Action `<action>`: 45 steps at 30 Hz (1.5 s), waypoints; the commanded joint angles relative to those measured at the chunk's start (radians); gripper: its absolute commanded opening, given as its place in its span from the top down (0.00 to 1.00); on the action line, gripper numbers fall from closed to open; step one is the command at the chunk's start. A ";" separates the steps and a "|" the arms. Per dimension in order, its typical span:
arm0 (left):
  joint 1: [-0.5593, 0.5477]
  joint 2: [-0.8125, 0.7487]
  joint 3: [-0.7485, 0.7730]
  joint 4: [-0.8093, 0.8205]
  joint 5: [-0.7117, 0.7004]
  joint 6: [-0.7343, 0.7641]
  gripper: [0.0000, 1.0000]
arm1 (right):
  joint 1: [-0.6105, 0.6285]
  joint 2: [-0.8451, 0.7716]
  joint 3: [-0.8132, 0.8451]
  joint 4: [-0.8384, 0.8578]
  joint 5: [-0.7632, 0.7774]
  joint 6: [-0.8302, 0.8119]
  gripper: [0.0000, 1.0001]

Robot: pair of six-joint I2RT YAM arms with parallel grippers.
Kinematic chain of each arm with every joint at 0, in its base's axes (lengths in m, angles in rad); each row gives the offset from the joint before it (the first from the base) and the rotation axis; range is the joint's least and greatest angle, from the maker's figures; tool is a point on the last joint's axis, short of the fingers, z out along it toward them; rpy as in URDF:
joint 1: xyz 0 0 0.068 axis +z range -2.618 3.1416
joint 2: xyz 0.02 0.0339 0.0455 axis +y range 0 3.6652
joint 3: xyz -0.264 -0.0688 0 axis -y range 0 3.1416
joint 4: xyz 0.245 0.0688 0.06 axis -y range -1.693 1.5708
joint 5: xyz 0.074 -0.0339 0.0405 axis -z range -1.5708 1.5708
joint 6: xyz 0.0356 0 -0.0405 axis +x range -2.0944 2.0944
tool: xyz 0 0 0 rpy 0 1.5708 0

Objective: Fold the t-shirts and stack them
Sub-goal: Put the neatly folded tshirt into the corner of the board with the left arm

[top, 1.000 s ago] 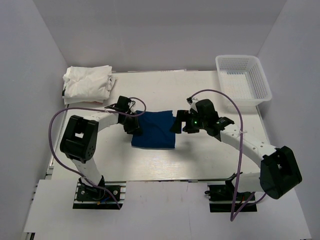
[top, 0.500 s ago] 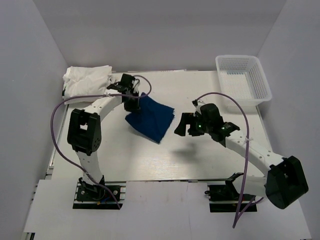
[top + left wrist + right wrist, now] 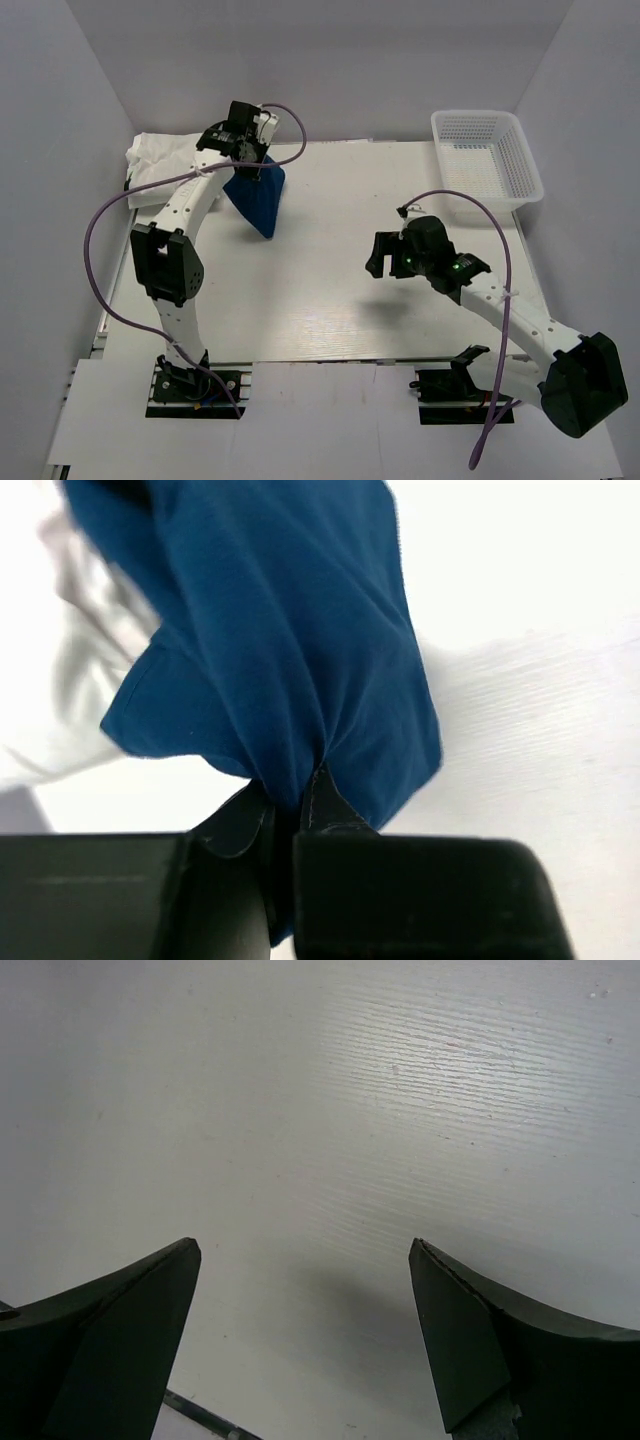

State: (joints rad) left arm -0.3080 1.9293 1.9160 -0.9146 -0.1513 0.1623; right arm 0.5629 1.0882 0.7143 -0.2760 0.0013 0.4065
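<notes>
Near the far left corner of the table (image 3: 330, 300), grips a bunched fold of the navy shirt (image 3: 258, 195) in the left gripper (image 3: 295, 790), jaws pinched tight on the cloth, letting it hang beside the pile of white shirts (image 3: 170, 165). Toward the right edge, holds the right gripper (image 3: 305, 1260) spread wide above the table, well apart from that shirt, with the basket (image 3: 528, 160) at the far right corner.

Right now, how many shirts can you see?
2 at least: the blue shirt hangs from the left gripper, and a white shirt pile sits at the far left corner of the table. The pile may hide more.
</notes>
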 commanded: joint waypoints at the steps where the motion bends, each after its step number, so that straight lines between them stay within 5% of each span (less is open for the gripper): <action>1: 0.033 -0.007 0.099 -0.044 -0.001 0.189 1.00 | 0.000 0.019 0.034 -0.014 0.043 -0.025 0.09; 7: 0.081 0.022 0.161 -0.067 0.061 0.328 1.00 | 0.000 0.090 0.094 -0.019 0.009 -0.031 0.09; 15: 0.173 0.129 0.399 -0.133 0.156 0.329 1.00 | 0.000 0.153 0.132 -0.022 -0.047 -0.028 0.09; 29: 0.313 0.129 0.540 -0.049 0.326 0.433 1.00 | 0.003 0.260 0.209 -0.017 -0.096 -0.005 0.09; 45: 0.449 0.166 0.518 0.000 0.447 0.444 1.00 | 0.005 0.331 0.306 -0.077 -0.054 0.006 0.09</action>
State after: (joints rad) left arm 0.1257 2.1078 2.4287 -0.9756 0.2573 0.6025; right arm 0.5632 1.4017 0.9501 -0.3454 -0.0708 0.4114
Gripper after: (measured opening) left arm 0.151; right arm 0.907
